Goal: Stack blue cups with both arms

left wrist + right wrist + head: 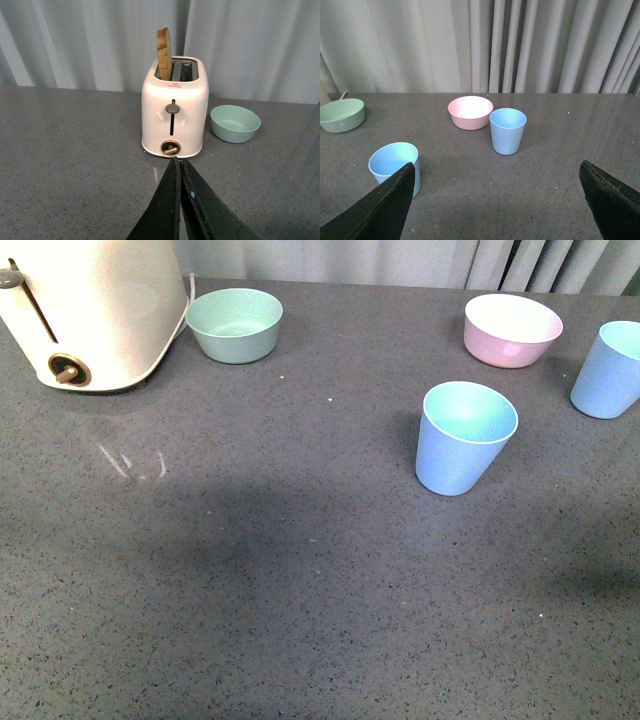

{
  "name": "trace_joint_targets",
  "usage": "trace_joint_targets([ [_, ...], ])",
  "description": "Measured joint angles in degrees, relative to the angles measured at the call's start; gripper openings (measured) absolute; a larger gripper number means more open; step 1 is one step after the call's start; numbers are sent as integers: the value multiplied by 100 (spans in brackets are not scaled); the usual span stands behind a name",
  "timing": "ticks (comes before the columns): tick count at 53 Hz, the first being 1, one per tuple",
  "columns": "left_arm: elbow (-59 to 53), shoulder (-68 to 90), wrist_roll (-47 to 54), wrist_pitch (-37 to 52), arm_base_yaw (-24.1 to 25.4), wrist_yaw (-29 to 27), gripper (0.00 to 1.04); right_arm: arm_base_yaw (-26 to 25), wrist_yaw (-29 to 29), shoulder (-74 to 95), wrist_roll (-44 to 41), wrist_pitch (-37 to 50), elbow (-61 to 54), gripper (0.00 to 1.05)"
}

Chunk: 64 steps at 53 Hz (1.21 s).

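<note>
Grey speckled tabletop (300,620), pale curtain (470,45) behind. Both blue cups sit right of centre, apart and unstacked: near blue cup (465,440) toward the middle, far blue cup (607,370) at the right edge, just beside the pink bowl (512,330). Both are upright, long axis vertical, mouths up, narrow end down.

Neither arm shows in the front view. Right end effector (497,210) is spread wide and empty, facing both cups, touching neither. Left end effector (176,167) has its fingers pressed together, holding nothing. It points at the toaster (175,112), which has a bread slice (163,52) in it and the mint-green bowl (235,123) beside it.

My read: approach step, no grasp yet. Next, right goes for a cup wall and closes; left has to open and swing over to the other cup. Then lift one clear of the other's rim, align axes, lower it in.
</note>
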Motion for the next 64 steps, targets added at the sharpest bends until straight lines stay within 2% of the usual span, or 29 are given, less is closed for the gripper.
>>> trace_joint_targets([
  [36,-4,-2087,0,-1980,4,0,2,0,0,0,0,0,0,96],
  [56,-4,-2673,0,-2562,4,2,2,0,0,0,0,0,0,96],
  [58,-2,-3042,0,-3095,4,2,2,0,2,0,2,0,0,96],
  [62,-2,-3565,2,-3515,4,0,2,-599,-1565,785,645,-1272,457,96],
  [64,-2,-3604,2,-3517,4,11,2,-835,-2037,1139,776,-1499,573,96],
])
